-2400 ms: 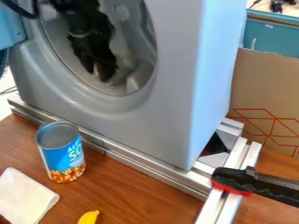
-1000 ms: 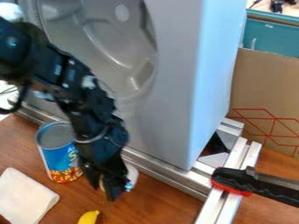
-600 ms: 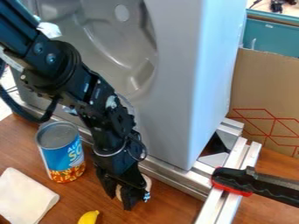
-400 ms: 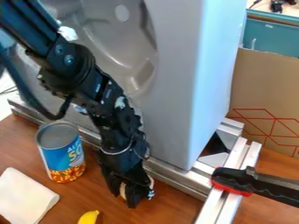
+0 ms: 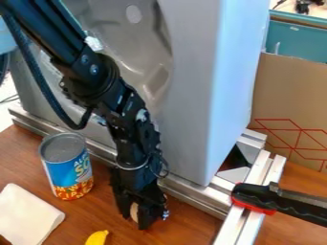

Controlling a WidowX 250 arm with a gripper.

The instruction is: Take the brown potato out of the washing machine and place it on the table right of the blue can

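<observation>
The gripper (image 5: 135, 216) hangs low over the brown wooden table (image 5: 185, 222), in front of the grey washing machine's metal base frame. It is shut on a small round beige object (image 5: 134, 211), largely hidden by the fingers. Left of the gripper a blue can (image 5: 67, 167) with an orange lower band stands upright, apart from it. Nearer the front edge lies the tip of a yellow banana-like object (image 5: 97, 238), below and left of the gripper. A folded white cloth (image 5: 27, 214) lies at the lower left.
The grey washing machine (image 5: 191, 86) rises right behind the arm, on metal rails (image 5: 172, 187). A black-and-red clamp handle (image 5: 256, 197) juts in at the right. Behind stand a cardboard sheet (image 5: 290, 100) and a teal cabinet (image 5: 297, 40).
From inside the machine's drum opening, the gripper has come out and down to the table area right of the can, with the beige object. Lately it has shifted only slightly.
</observation>
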